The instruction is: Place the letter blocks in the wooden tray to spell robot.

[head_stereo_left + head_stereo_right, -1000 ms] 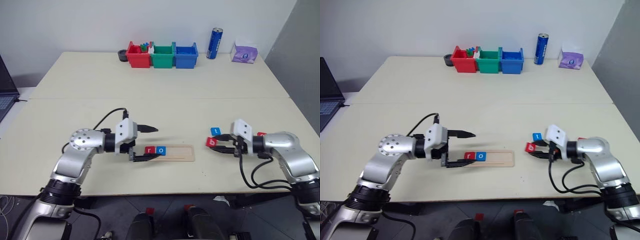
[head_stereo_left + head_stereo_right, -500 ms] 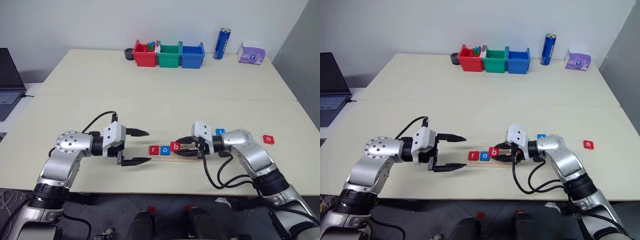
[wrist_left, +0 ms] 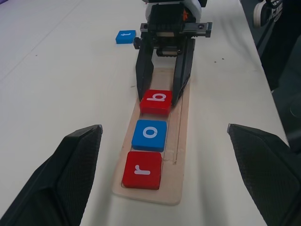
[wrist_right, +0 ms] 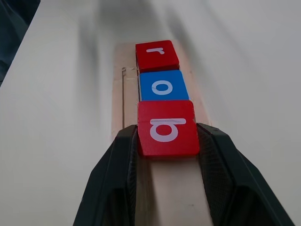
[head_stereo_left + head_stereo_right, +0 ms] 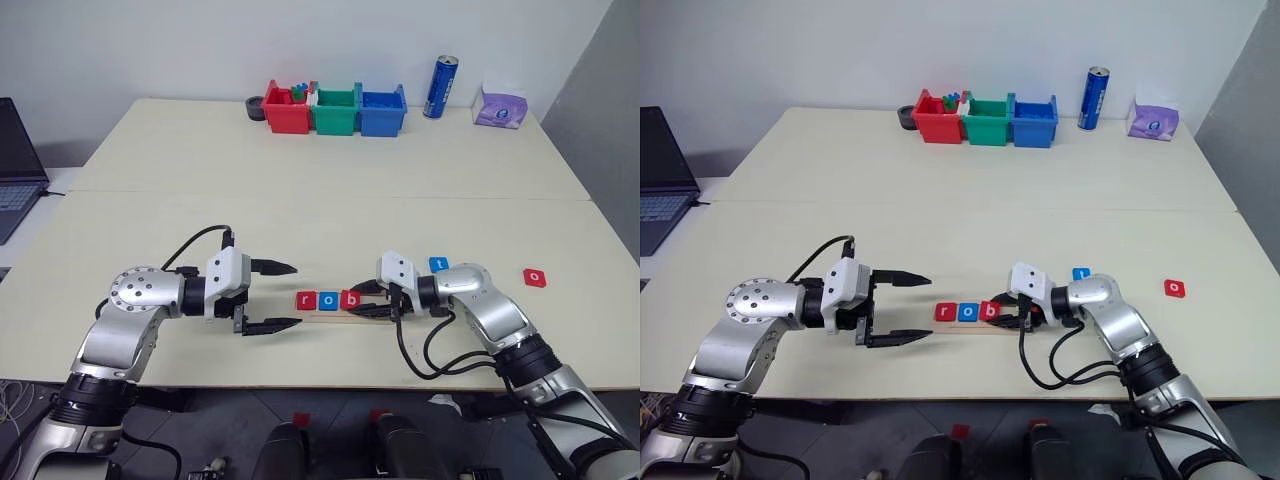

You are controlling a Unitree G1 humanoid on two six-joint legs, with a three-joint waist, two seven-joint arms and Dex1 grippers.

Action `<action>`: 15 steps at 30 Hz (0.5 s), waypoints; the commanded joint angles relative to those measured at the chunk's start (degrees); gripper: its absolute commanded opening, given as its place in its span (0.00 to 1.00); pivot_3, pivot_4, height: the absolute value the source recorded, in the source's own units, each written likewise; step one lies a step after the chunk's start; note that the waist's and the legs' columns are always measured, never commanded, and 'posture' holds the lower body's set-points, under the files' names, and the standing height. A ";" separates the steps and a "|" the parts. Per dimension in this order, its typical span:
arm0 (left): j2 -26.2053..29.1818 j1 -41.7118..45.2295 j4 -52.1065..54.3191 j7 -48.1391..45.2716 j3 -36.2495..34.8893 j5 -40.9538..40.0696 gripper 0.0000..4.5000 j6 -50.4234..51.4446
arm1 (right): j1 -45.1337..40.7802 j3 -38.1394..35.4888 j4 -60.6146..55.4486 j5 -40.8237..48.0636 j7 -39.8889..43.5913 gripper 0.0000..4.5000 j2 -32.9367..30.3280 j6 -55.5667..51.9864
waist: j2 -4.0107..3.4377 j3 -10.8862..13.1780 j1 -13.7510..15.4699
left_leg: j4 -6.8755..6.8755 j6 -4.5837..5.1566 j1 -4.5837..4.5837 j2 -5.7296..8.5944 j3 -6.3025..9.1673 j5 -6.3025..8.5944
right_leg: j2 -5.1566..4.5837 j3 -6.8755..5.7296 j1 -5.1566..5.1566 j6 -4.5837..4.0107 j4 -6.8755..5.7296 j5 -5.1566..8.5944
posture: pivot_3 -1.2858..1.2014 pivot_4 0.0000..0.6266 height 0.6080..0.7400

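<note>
Pale wood marks the wooden tray [image 5: 345, 305], which lies on the cream table [image 5: 320, 150] between the two grippers in the head views. Three letter blocks sit in it in a row: a red r block [image 5: 306, 299] nearest the left gripper [image 5: 279, 296], a blue o block [image 5: 327, 299] touching it, then a red b block [image 5: 349, 299] touching that. The right gripper [image 5: 363, 300] has its two black fingers clamped on the sides of the b block, while the left gripper hangs just short of the tray's near end with its fingers spread wide and nothing between them. A blue t block [image 5: 439, 264] lies just behind the right wrist, and a red o block [image 5: 534, 276] lies well apart on that arm's outer side. Far beyond both grippers stand a red bin [image 5: 284, 108], a green bin [image 5: 335, 110], a blue bin [image 5: 383, 110], a blue can [image 5: 436, 87] and a purple tissue pack [image 5: 497, 107]; a laptop [image 5: 18, 165] sits off past the left arm. From the left wrist, the tray runs straight ahead between its own parted fingers [image 3: 80, 167], with r closest, then o, then b gripped by the facing right gripper, and the t block beyond. From the right wrist, its own fingers [image 4: 123, 162] press both edges of the b block, with o and r farther along the groove.
</note>
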State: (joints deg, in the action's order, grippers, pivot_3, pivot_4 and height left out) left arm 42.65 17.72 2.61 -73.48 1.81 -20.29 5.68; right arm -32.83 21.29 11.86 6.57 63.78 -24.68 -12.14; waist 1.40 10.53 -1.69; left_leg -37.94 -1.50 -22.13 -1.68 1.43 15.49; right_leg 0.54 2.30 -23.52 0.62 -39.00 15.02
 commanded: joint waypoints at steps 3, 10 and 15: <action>0.15 1.48 0.97 0.84 -0.87 -0.44 1.00 -0.36 | -1.64 -0.31 1.22 -1.01 0.99 0.32 0.44 3.20 | 0.00 0.00 0.00 | 0.00 0.00 0.00 0.01 -0.01 0.00 | 0.00 0.00 0.00 0.00 0.00 0.00 | 0.52 0.24 1.00; 0.31 1.13 1.23 0.78 -0.99 -0.52 1.00 -0.52 | -1.88 -0.14 2.34 -1.68 2.04 0.32 0.48 4.36 | -0.01 0.00 -0.02 | 0.00 0.00 0.00 0.00 0.00 0.00 | 0.00 0.00 0.00 -0.01 0.00 -0.01 | 0.52 0.24 1.00; 0.32 0.96 1.36 0.83 -1.04 -0.47 1.00 -0.69 | -2.44 -0.23 2.99 -1.77 2.28 0.32 0.73 4.45 | -0.01 0.00 -0.02 | 0.00 0.00 0.00 -0.01 0.00 0.00 | 0.00 0.00 0.00 -0.02 -0.01 -0.01 | 0.52 0.24 1.00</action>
State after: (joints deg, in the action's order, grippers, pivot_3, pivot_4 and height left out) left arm 42.63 18.59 2.61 -73.00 1.82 -20.27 5.71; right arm -33.76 21.53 15.40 5.11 65.43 -24.13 -8.73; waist 1.39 10.53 -1.71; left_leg -37.94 -1.50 -22.13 -1.69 1.43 15.49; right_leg 0.54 2.30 -23.52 0.61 -39.01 15.01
